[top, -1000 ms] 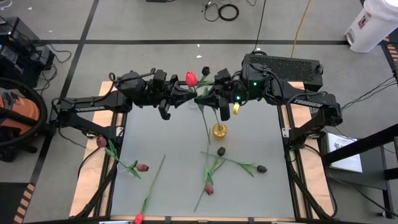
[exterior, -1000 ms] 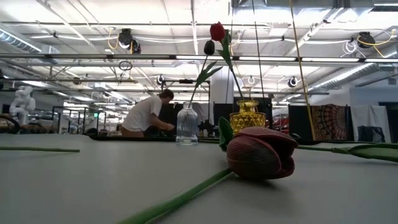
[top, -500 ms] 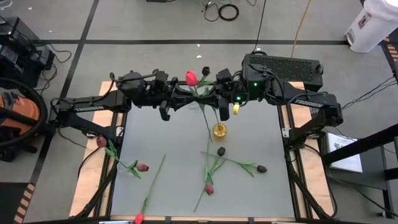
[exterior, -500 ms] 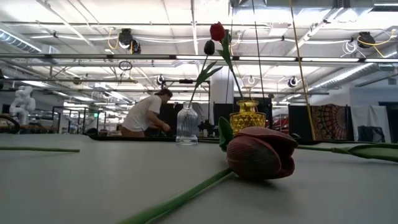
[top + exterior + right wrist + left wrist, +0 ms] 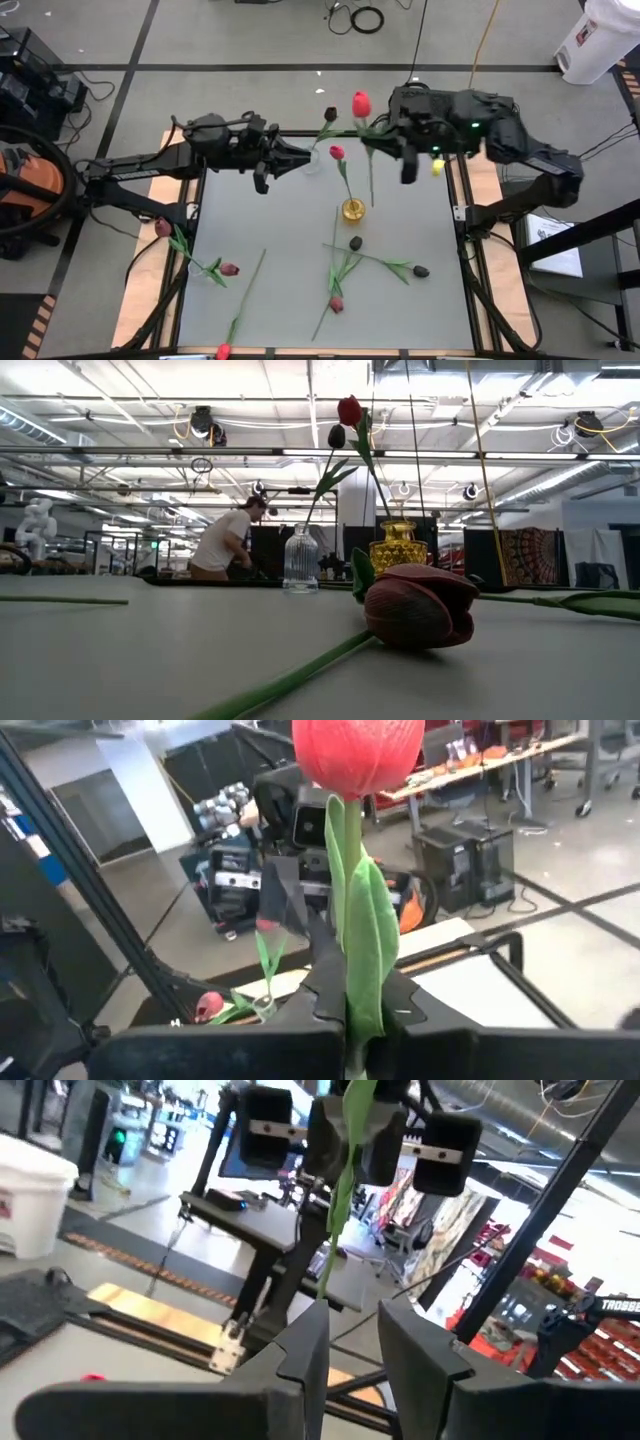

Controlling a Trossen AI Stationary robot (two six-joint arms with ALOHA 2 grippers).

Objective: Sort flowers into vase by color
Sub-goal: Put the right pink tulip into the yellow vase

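We saw the right gripper (image 5: 385,135) clamped on a bright red long-stemmed tulip (image 5: 361,103), upper middle; left gripper (image 5: 300,157) parted, empty.

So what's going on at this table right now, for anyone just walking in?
Two robot arms are sorting artificial tulips into vases. The right gripper is shut on the stem of a red tulip, carrying it above the back of the table. The left gripper hangs open near the clear vase, which holds a dark tulip. The yellow vase holds a red one. Several more tulips lie on the table.
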